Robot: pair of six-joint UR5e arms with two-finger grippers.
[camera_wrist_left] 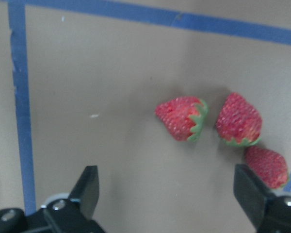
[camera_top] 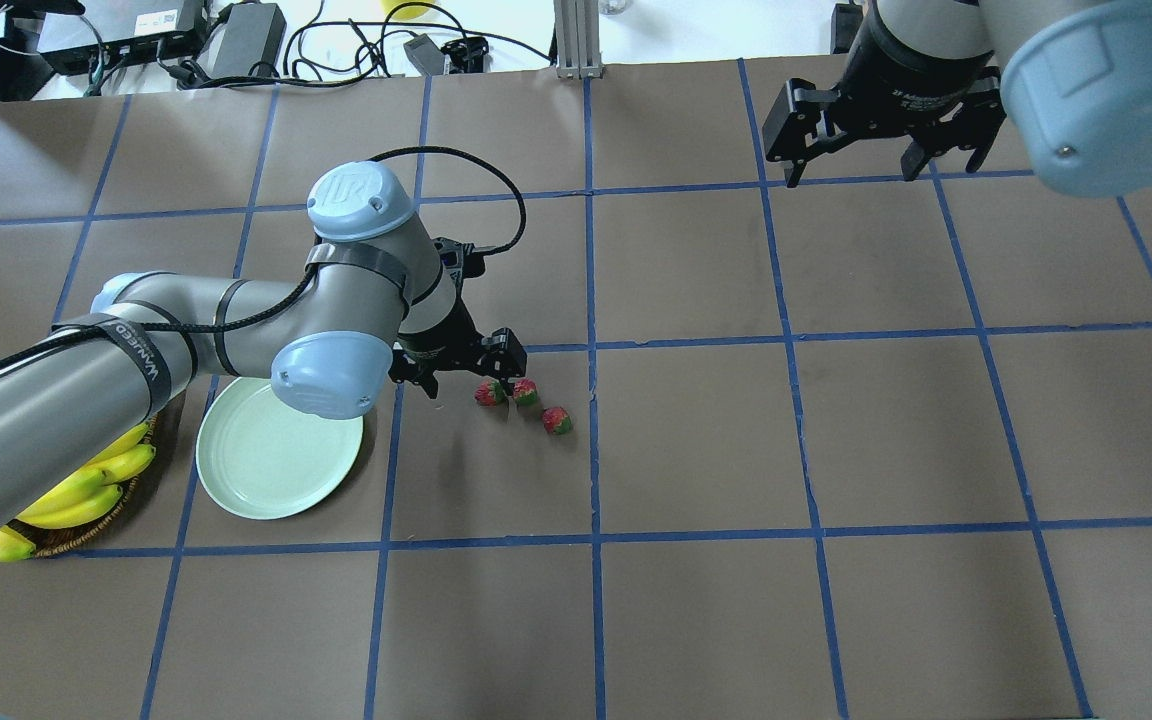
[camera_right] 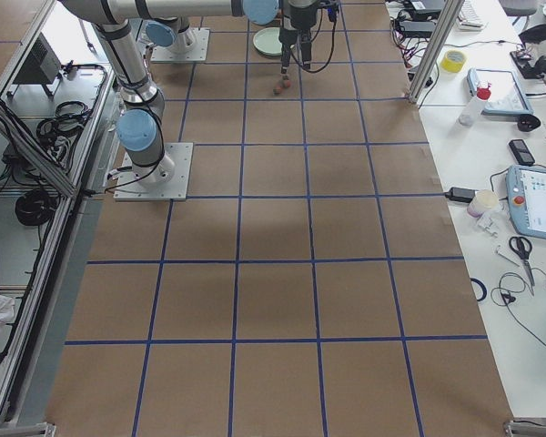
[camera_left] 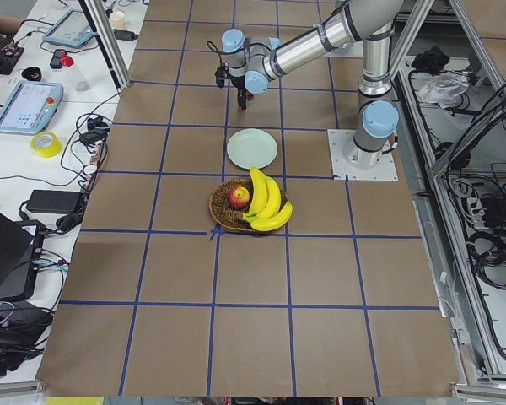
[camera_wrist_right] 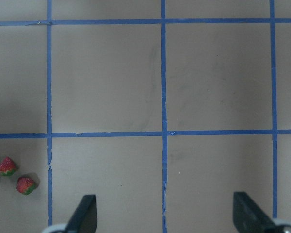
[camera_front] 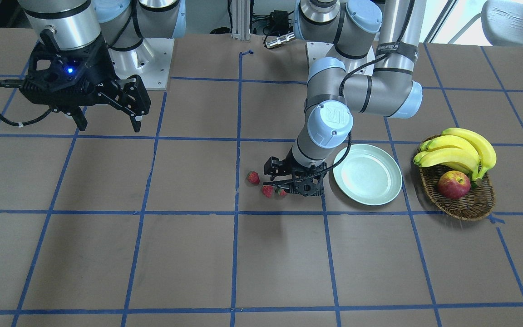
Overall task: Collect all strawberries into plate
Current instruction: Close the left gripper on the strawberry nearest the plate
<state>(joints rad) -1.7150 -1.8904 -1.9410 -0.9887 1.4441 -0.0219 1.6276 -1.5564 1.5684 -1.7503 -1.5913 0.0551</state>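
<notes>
Three small red strawberries lie close together on the brown table: the first (camera_top: 489,393), the second (camera_top: 525,392) and the third (camera_top: 557,421). The left wrist view shows them just ahead, one (camera_wrist_left: 182,117) near the middle and two (camera_wrist_left: 238,120) (camera_wrist_left: 266,166) to the right. My left gripper (camera_top: 461,370) is open and empty, low over the table, right beside the nearest strawberry. The pale mint-green plate (camera_top: 276,460) lies empty just to the left of that gripper. My right gripper (camera_top: 851,172) is open and empty, high and far from the fruit.
A brown wicker basket (camera_front: 466,204) with bananas (camera_front: 459,150) and a red-yellow apple (camera_front: 453,185) stands beyond the plate (camera_front: 367,180). Blue tape lines grid the table. Two strawberries (camera_wrist_right: 8,166) show at the left edge of the right wrist view.
</notes>
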